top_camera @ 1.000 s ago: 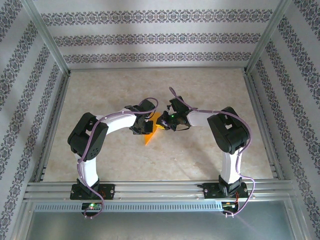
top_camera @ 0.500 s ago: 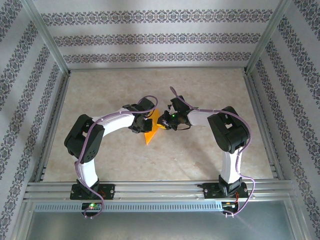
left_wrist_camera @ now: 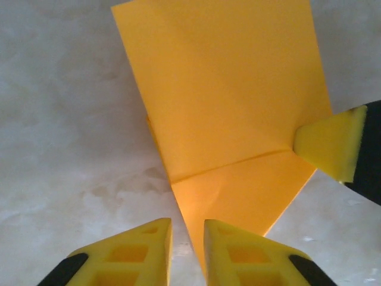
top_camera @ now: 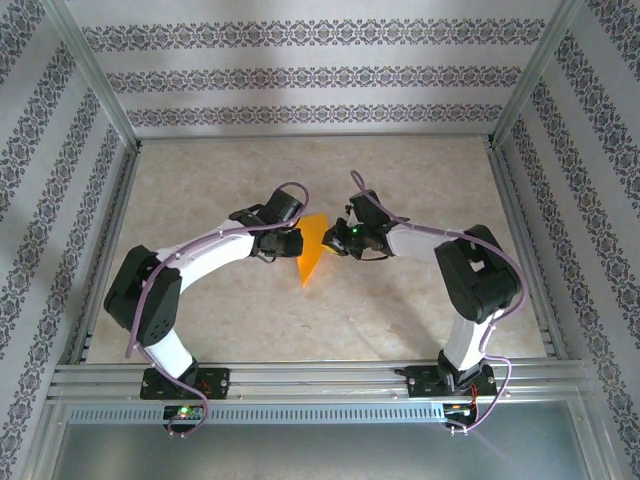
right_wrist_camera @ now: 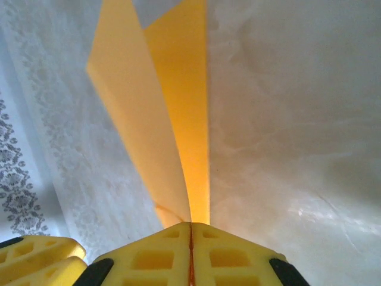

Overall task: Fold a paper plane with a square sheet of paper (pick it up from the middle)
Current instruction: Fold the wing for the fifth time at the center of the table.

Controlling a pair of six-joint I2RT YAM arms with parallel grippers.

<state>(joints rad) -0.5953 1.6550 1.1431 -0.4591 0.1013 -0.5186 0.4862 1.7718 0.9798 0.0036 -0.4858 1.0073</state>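
Two findings we record: the left pincer has just parted slightly, releasing the creased orange sheet, which stands on edge over the table, clamped in the shut right pincer, so we judge a regrasp due.

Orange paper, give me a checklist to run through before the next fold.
1. Right gripper shut on the folded orange paper: ok.
2. Left gripper jaws slightly parted, table showing in the gap: ok.
3. Left gripper fully clear of the paper's lower corner: cannot tell, since the corner runs behind one finger.
4. Crease across the paper straight and sharp: ok.
5. Visible faces of the paper free of tears: ok.
6. Paper's lower tip lifted off the table: cannot tell.
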